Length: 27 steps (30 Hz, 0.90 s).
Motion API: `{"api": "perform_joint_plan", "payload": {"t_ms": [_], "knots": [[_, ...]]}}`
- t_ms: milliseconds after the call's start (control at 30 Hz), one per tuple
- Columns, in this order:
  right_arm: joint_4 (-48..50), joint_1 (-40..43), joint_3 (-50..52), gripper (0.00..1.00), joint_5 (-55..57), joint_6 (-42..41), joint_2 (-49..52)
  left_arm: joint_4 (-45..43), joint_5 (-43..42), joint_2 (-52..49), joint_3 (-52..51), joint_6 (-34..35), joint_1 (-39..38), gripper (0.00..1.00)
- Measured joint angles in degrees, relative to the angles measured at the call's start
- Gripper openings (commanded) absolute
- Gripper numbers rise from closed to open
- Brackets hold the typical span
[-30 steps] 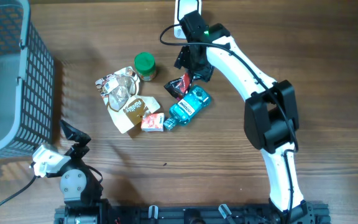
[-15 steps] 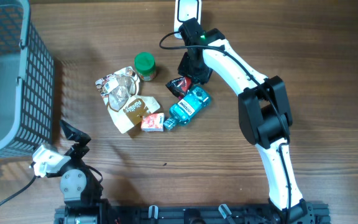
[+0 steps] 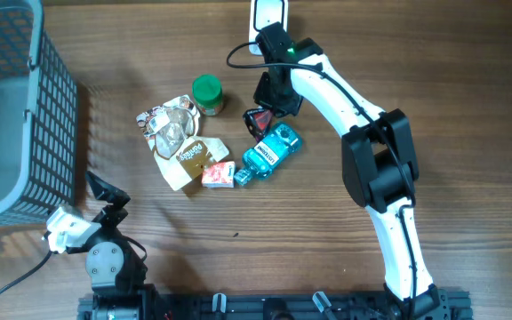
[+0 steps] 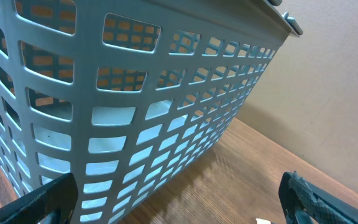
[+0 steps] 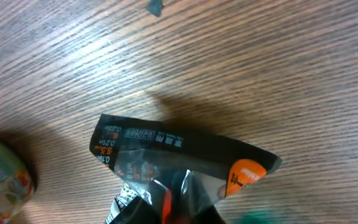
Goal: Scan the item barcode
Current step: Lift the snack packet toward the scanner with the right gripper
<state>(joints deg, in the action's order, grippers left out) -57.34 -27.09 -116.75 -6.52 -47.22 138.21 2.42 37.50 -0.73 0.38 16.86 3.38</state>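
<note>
**A:** Near the worktop's far edge, from overhead: where's the item?
**B:** Black packet (image 3: 258, 119), just beside the blue bottle (image 3: 270, 151). The right fingers (image 3: 263, 105) are clenched on it (probably so its printed face can be turned for scanning).
**A:** Left wrist?
**B:** The left fingers (image 4: 42, 202) are spread wide and empty, facing the basket (image 4: 135, 118).
**A:** Right wrist?
**B:** The packet is puckered at the pinch, its label strip showing. Whether it's lifted, I can't tell.
</note>
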Motion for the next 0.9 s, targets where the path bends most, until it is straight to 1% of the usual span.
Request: {"api": "perform_joint_plan", "payload": {"t_ms": [133,267,367,467,633,700,767,900], "knots": [[0.24,0.11,0.00,0.05,-1.97,1.07,0.00,0.00,0.00,0.00,0.00,-0.02,0.02,1.00],[0.83,0.52,0.04,0.05,-9.66,5.73,0.00,0.00,0.00,0.00,0.00,0.00,0.00,1.00],[0.79,1.49,0.13,0.05,-21.33,12.31,-0.09,0.00,0.00,0.00,0.00,0.00,0.02,1.00],[0.70,4.55,0.13,0.05,-35.78,18.27,-0.61,0.00,0.00,0.00,0.00,-0.02,0.02,1.00],[0.63,12.59,0.13,0.05,-61.31,23.82,-1.75,0.00,0.00,0.00,0.00,-0.02,0.00,1.00],[1.79,14.64,0.13,0.05,-70.64,24.44,-1.81,0.00,0.00,0.00,0.00,-0.02,0.00,1.00],[2.38,15.04,0.13,0.05,-75.91,23.91,-1.92,0.00,0.00,0.00,0.00,0.00,0.02,1.00],[8.48,14.34,0.24,0.05,-81.11,18.64,-1.95,0.00,0.00,-0.02,0.00,-0.02,0.00,1.00]]}}
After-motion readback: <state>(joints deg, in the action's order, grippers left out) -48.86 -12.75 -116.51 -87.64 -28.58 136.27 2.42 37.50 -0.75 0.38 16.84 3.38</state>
